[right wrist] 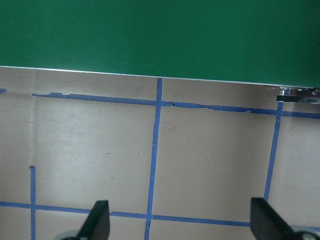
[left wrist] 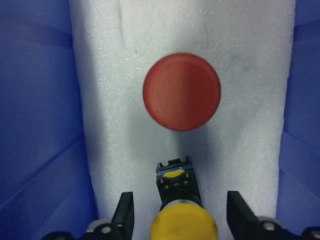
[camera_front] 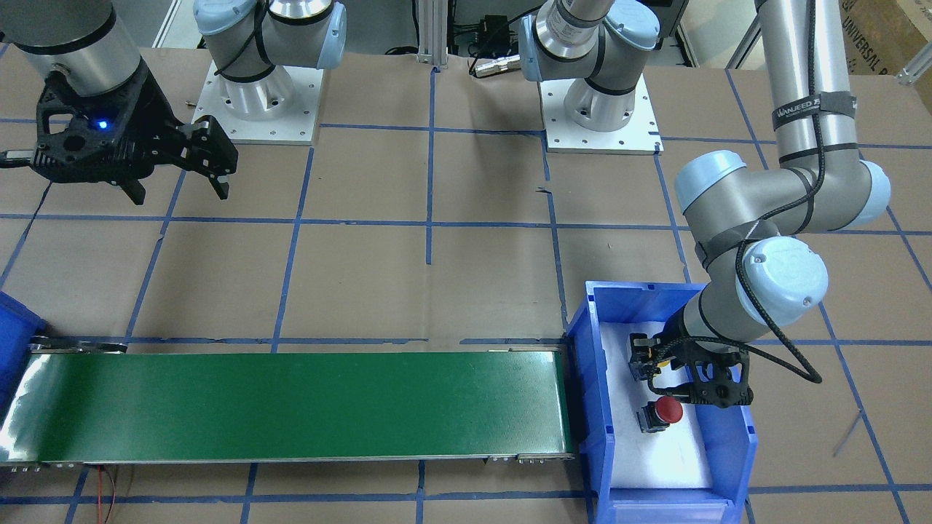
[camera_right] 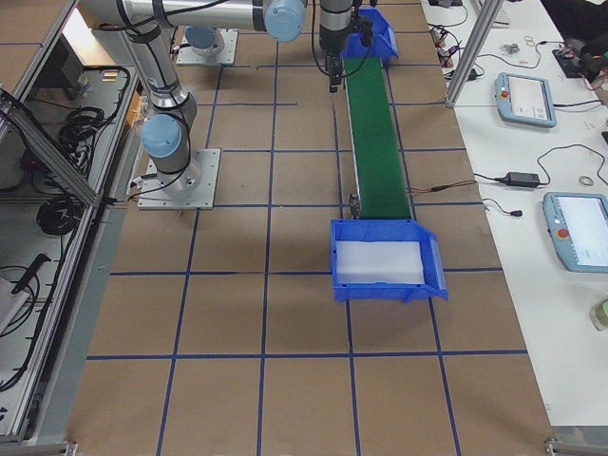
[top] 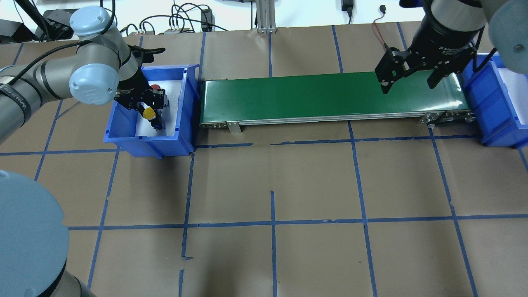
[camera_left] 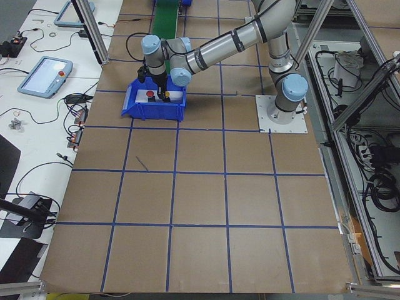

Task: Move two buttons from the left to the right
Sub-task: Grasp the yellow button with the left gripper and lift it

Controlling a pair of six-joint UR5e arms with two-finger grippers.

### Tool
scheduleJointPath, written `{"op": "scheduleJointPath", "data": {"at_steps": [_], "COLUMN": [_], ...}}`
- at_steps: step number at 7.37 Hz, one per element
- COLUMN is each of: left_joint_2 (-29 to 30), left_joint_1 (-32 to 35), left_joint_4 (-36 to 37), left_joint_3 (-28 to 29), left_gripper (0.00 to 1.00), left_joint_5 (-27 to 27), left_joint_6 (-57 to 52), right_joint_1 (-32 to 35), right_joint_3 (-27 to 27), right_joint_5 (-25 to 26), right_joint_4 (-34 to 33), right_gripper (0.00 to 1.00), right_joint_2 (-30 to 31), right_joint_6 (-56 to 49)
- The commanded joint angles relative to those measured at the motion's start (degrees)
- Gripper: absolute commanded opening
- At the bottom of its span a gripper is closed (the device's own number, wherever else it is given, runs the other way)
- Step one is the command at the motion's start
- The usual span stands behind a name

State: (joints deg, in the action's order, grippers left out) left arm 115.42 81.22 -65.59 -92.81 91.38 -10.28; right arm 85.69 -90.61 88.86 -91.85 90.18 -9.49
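The yellow button (left wrist: 183, 226) lies on white foam inside the left blue bin (top: 148, 142), cap towards the wrist camera. My left gripper (left wrist: 181, 215) is down in that bin and open, one finger on each side of the yellow cap with a gap on both sides. The overhead view shows the yellow cap (top: 147, 112) under the gripper. The red button (left wrist: 181, 91) stands upright on the foam just beyond the fingertips; it also shows in the front view (camera_front: 668, 410). My right gripper (top: 408, 84) is open and empty, over the table beside the conveyor's right half.
A green conveyor belt (top: 330, 93) runs from the left bin to a second blue bin (top: 501, 132) at the right, which holds only white foam (camera_right: 380, 261). The bin walls (left wrist: 40, 125) stand close on both sides of my left gripper.
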Motion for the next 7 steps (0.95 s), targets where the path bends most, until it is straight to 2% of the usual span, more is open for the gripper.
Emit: {"op": "scheduleJointPath", "data": {"at_steps": [1,4,7], "left_joint_2": [-0.63,-9.04,-8.2], "left_joint_1": [0.0,0.52,8.4], "left_joint_4": [-0.24,-3.13,-8.21], "left_joint_3": [1.04,3.5,10.88], "left_gripper": [0.25,0.26,0.26], "left_joint_5": [0.03,0.03,-0.49], "left_joint_6": [-0.09,0.7,9.88], "right_joint_1": [0.0,0.0,0.0], "right_joint_3": [0.0,0.0,-0.09], "right_joint_5": [0.0,0.0,0.0], "right_joint_4": [0.09,0.18,0.18], "right_gripper": [1.0,1.0,1.0], "right_joint_2": [0.0,0.09,0.09], "right_joint_6": [0.0,0.0,0.0]}}
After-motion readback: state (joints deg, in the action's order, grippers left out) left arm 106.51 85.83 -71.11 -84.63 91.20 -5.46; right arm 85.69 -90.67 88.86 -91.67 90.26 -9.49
